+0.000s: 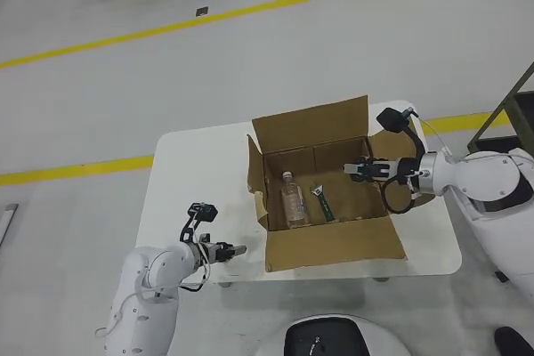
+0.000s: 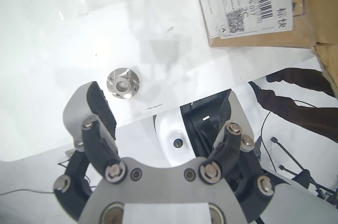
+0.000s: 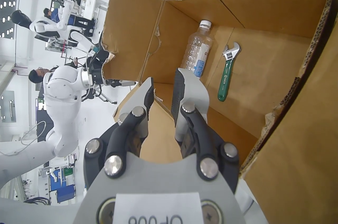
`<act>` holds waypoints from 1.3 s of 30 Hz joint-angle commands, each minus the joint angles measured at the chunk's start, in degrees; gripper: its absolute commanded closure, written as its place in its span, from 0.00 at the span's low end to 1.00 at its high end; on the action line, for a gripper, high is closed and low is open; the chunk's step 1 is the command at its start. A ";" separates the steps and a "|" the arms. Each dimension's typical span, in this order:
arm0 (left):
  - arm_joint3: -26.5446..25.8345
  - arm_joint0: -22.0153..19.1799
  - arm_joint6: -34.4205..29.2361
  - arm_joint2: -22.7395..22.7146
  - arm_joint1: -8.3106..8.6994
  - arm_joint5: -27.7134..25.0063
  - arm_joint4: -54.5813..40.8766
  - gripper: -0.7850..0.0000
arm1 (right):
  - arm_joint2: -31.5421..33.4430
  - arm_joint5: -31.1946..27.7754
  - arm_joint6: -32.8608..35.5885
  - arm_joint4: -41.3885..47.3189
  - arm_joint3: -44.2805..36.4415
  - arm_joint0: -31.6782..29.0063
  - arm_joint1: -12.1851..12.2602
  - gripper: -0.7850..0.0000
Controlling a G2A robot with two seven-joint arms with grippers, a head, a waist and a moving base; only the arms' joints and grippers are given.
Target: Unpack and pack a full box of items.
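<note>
An open cardboard box (image 1: 334, 245) stands on the white table (image 1: 196, 169) with its flaps spread. Inside lie a clear plastic bottle (image 1: 293, 203) and, beside it, a green-handled wrench (image 1: 323, 203). My right gripper (image 1: 349, 169) hovers over the box's right half, above the wrench; its fingers (image 3: 182, 87) stand a narrow gap apart with nothing between them. From the right wrist, the bottle (image 3: 196, 50) and wrench (image 3: 227, 69) lie on the box floor (image 3: 264, 56). My left gripper (image 1: 240, 251) is wide open at the table's front-left edge, beside the box's labelled wall (image 2: 306, 24).
A small round metal flange (image 2: 123, 83) lies on the tabletop close to the left gripper's finger (image 2: 100, 103). The table edge runs just under that gripper. Bare tabletop stretches left of the box. A dark frame (image 1: 525, 98) stands off the table's right side.
</note>
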 commanded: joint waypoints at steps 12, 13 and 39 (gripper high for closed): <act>8.75 -5.92 -5.52 7.01 -0.08 5.16 5.50 0.06 | -0.40 0.76 -0.69 0.60 0.31 -0.07 0.30 0.80; 9.39 -6.38 -5.13 7.27 -0.10 5.23 5.46 0.09 | -0.44 0.78 -0.72 0.62 0.30 -0.06 0.32 0.80; 20.57 -13.00 -2.98 10.53 -0.10 6.53 3.85 0.38 | -0.28 2.81 -1.25 0.78 -0.65 0.31 1.07 0.89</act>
